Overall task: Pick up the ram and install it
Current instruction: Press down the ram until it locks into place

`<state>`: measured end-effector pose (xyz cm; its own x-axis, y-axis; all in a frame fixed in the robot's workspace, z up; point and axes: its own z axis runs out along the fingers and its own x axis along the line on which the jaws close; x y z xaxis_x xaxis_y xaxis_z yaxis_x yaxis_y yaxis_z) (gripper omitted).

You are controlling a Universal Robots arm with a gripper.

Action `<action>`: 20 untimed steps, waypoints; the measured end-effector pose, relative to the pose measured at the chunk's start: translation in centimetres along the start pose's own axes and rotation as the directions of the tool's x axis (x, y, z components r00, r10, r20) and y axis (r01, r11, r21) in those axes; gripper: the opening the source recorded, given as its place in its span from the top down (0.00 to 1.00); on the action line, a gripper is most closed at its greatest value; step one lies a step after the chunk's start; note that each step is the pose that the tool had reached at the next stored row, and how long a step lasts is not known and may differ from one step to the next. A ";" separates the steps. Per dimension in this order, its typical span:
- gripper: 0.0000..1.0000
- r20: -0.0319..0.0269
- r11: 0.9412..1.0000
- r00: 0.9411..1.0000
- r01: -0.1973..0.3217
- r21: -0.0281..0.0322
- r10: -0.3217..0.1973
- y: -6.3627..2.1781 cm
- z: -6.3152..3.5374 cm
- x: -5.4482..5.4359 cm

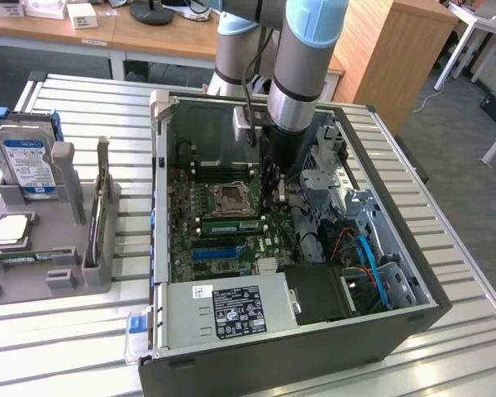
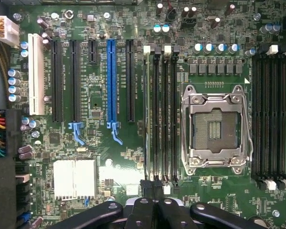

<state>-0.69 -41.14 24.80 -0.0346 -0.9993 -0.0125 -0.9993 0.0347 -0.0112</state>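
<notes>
While the ram (image 1: 229,225) sits seated in a motherboard slot just beside the CPU socket (image 1: 230,197), the gripper (image 1: 274,198) hangs above the board with its fingers (image 2: 155,214) closed and nothing between them. Well apart, a grey holder (image 1: 45,248) carries a hard drive (image 1: 26,165) outside the computer case (image 1: 159,248).

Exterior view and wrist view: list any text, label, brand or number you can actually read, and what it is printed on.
No text can be read for certain.
Black label on the power supply: print too small.
White sticker beside it: too small.
Blue-white label on the hard drive: blurred.
Motherboard silkscreen lettering: too fine to read.
</notes>
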 end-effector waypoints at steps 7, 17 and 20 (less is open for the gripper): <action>0.89 0.000 1.000 1.000 -0.003 -0.001 0.003 -0.02 0.02 -0.1; 0.89 0.000 1.000 1.000 -0.003 -0.013 0.003 -0.27 0.12 -0.1; 0.89 0.003 1.000 1.000 -0.003 -0.013 0.003 -0.26 0.34 -0.1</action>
<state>-0.42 -41.03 24.46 -0.0376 -0.9992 -0.0160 -0.9993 0.0375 0.0021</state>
